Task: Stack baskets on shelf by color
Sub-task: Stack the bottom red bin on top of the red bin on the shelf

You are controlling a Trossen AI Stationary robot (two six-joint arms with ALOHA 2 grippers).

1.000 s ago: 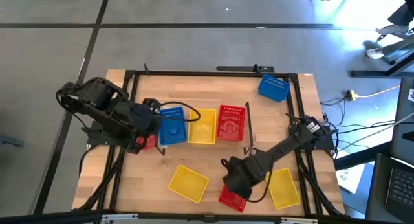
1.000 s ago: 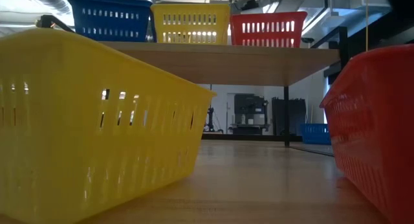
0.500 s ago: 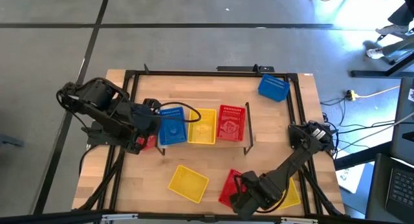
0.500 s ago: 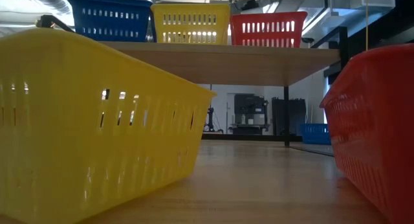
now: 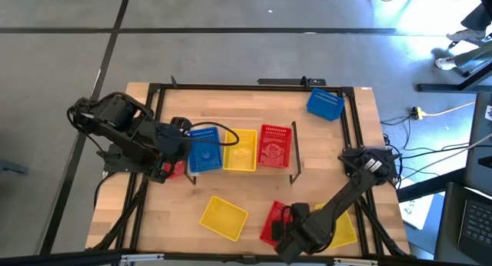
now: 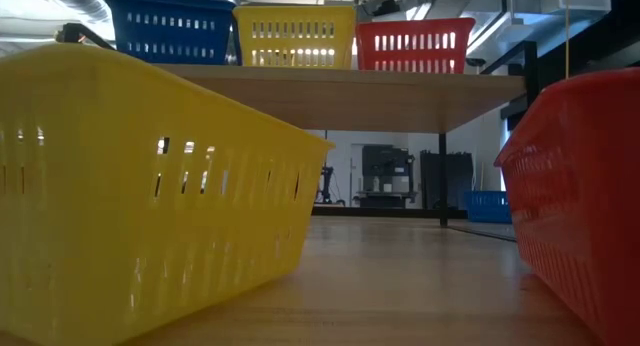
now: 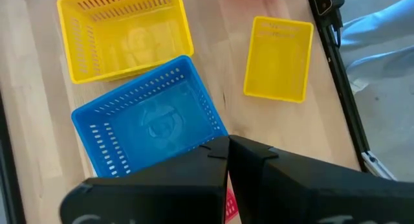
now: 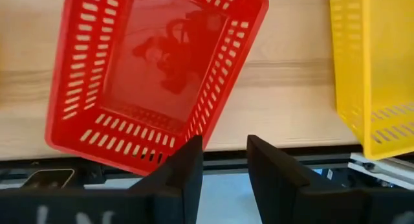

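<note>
Shelf (image 5: pixel 296 154) holds one blue basket (image 5: pixel 204 151), one yellow basket (image 5: pixel 241 151) and one red basket (image 5: pixel 274 146) side by side. Right gripper (image 8: pixel 223 160) hovers near the table's front edge, fingers apart over the near rim of a loose red basket (image 8: pixel 155 75). Left gripper (image 7: pixel 228 144) sits at the shelf's blue-basket end, fingers together.

Grey concrete floor (image 5: pixel 231 35) all round my table (image 5: pixel 254 201), dark seam lines crossing it. Bright glare at far right corner. Cables (image 5: pixel 430 112) trail on floor right. Dark machinery (image 6: pixel 385 176) in room beyond.
</note>
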